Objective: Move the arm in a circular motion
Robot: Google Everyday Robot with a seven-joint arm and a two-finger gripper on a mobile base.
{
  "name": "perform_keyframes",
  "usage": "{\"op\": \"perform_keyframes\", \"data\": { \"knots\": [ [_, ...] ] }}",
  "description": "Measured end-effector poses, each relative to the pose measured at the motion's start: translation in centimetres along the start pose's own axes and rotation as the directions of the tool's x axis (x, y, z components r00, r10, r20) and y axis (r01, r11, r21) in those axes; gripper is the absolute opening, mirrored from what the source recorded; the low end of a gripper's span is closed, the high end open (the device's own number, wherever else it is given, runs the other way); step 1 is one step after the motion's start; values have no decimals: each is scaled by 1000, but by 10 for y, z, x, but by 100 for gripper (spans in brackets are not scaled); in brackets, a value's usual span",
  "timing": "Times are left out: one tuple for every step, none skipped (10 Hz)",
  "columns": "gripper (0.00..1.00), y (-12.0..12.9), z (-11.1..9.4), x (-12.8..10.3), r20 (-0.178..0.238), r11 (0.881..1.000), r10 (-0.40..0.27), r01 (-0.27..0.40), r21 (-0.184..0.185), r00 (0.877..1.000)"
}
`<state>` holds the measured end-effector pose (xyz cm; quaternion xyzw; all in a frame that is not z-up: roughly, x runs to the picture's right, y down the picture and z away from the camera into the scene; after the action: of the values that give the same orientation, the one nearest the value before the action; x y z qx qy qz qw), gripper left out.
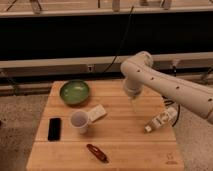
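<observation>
Nearest the front edge of the wooden surface (pixel 131 146) lies a small red tool (pixel 96 153). Behind it are a black phone (pixel 54 129), a white cup (pixel 79 121) and a pale packet (pixel 97 112) that seems to touch the cup. A bottle (pixel 161 120) lies on its side to the right.

The gripper (pixel 134 104) hangs pointing down over the right-centre of the surface. From here I cannot tell whether it is open or closed, but it carries nothing. The bottle lies to its front-right, the packet to its front-left, and the green bowl (pixel 75 92) to its back-left.

The arm (pixel 167 89) comes in from the right, slanting up to a bend at the back before it drops to the gripper. I'd guess a circle needs to stay at this height to pass over all three.
</observation>
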<state>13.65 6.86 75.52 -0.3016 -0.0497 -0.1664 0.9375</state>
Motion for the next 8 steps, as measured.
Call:
{"op": "perform_keyframes", "data": {
  "knots": [
    [80,3,2,-1,6,1000,5,-5,-5,1000],
    [80,4,2,1,5,1000,12,-12,-6,1000],
    [80,9,2,7,11,1000,16,-16,-9,1000],
    [80,15,3,17,12,1000,15,-15,-12,1000],
    [80,20,3,24,14,1000,16,-15,-17,1000],
    [80,22,4,27,20,1000,14,-13,-21,1000],
    [80,24,5,25,25,1000,10,-9,-24,1000],
    [80,27,6,25,30,1000,8,-7,-26,1000]
  ]
}}
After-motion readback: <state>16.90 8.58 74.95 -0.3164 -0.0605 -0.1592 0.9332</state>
